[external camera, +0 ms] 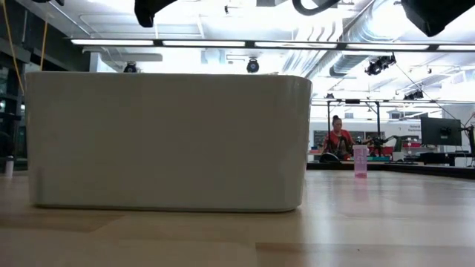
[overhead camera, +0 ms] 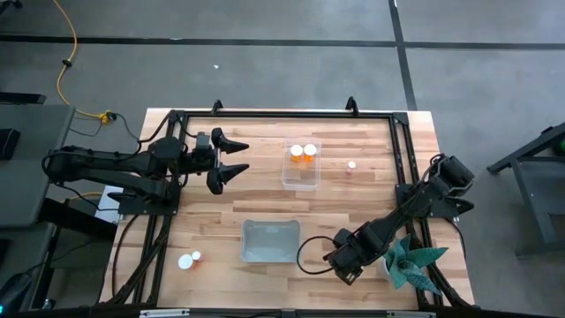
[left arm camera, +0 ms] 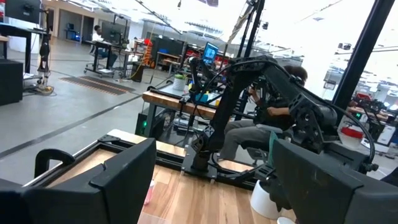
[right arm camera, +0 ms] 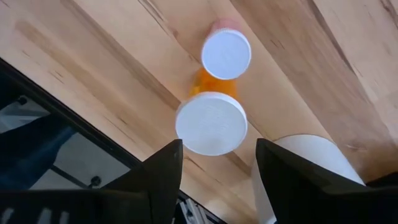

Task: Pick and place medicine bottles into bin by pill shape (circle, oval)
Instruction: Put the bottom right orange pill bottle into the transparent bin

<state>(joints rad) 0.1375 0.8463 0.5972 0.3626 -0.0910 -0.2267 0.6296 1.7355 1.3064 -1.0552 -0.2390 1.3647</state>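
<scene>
In the right wrist view two medicine bottles stand upright on the wood. The nearer one (right arm camera: 211, 123) has a white cap and an orange body; the farther one (right arm camera: 226, 53) stands just behind it. My right gripper (right arm camera: 217, 152) hangs open above them, pointing steeply down, one finger on either side of the nearer cap without touching it. In the high view this gripper (overhead camera: 342, 263) hides both. Another bottle (overhead camera: 351, 164) stands alone at the far right, and two (overhead camera: 302, 151) sit in the clear bin (overhead camera: 301, 179). My left gripper (overhead camera: 237, 159) waits open, raised at the far left.
A white bin (overhead camera: 269, 256) sits near the front middle and fills the low view (external camera: 167, 141). A teal plant (overhead camera: 411, 265) in a white pot (right arm camera: 305, 168) stands close beside my right gripper. Two more bottles are at the front left. The table's black frame (right arm camera: 74, 112) runs nearby.
</scene>
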